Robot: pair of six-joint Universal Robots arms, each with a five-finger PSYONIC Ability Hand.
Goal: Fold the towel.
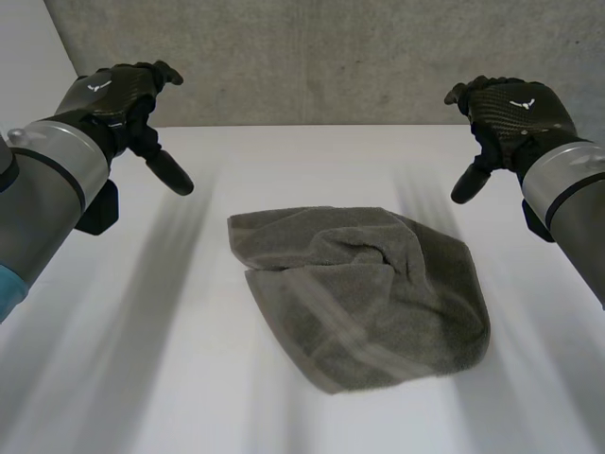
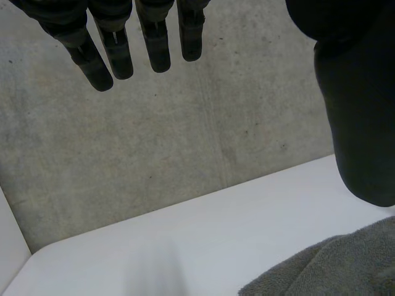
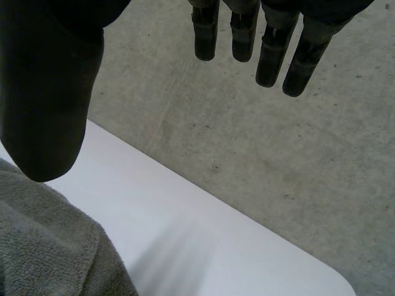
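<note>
Your towel (image 1: 369, 293) lies rumpled on the counter (image 1: 142, 378) between left robot hand (image 1: 118, 95) and right robot hand (image 1: 515, 109), both open and empty, corners maybe tucked under, so you could pinch a bunch and fold crooked.

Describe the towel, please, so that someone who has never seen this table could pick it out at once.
Start at the white table before the concrete wall. Near its middle, between the raised left hand and right hand, touched by neither, lies the towel. It is rumpled grey-brown terry with a paler band along one edge, the only cloth there.
</note>
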